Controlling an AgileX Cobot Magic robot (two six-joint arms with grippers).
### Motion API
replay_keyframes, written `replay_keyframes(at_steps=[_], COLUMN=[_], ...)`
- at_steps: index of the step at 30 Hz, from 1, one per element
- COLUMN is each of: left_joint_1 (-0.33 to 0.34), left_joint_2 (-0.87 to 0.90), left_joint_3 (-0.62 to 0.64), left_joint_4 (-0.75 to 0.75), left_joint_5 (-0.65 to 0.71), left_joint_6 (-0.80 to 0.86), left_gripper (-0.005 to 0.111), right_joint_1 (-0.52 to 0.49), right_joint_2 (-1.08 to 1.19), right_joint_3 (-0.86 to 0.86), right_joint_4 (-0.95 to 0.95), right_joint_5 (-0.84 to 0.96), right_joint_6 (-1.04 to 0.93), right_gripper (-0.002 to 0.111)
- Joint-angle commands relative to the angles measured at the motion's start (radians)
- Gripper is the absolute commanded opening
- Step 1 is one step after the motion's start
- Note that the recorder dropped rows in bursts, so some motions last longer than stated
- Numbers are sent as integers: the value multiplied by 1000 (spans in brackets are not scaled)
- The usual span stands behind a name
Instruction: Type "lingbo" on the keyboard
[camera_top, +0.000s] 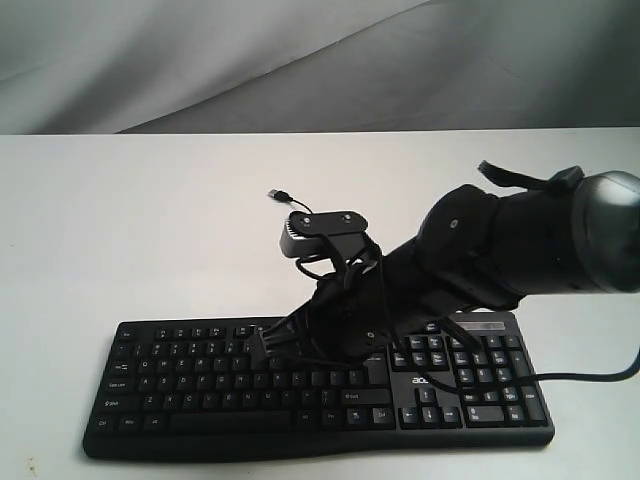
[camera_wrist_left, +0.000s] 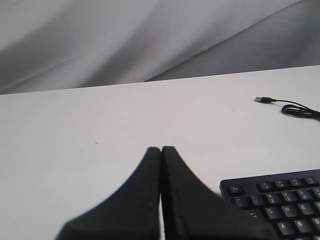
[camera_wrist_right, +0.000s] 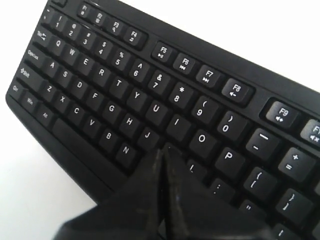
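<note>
Just below the closed right gripper (camera_wrist_right: 162, 149) lies the keyboard (camera_wrist_right: 165, 95).

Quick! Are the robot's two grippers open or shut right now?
Left gripper: shut, holding nothing, over the table.
Right gripper: shut, holding nothing, tip over the keyboard letter keys.

The keyboard (camera_top: 200, 400) is black all over, with white key legends and a small white logo toward its right end. It lies on a plain white table (camera_top: 150, 220) in front of a grey, softly shaded cloth backdrop (camera_top: 200, 50) at the far side. Its thin cable (camera_wrist_left: 300, 106) is black with a silvery plug, the right arm (camera_top: 480, 250) is black with a grey joint, and the left gripper (camera_wrist_left: 161, 149) and right gripper (camera_wrist_right: 162, 151) are both matte black.
</note>
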Motion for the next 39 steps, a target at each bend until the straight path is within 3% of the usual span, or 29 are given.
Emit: replay_keyframes(at_steps=[1,39], left_joint_1=[2,2], left_joint_2=[-3,-3], left_joint_3=[4,4], left_joint_4=[-8,-8], left_joint_5=[-5,-5], left_joint_6=[-4,-4], left_gripper=[1,1], right_joint_1=[1,23], right_joint_2=[29,71], right_joint_3=[-8,-8], right_joint_4=[-7,32], right_joint_5=[4,-37], right_joint_6=[2,-15], right_gripper=[0,0])
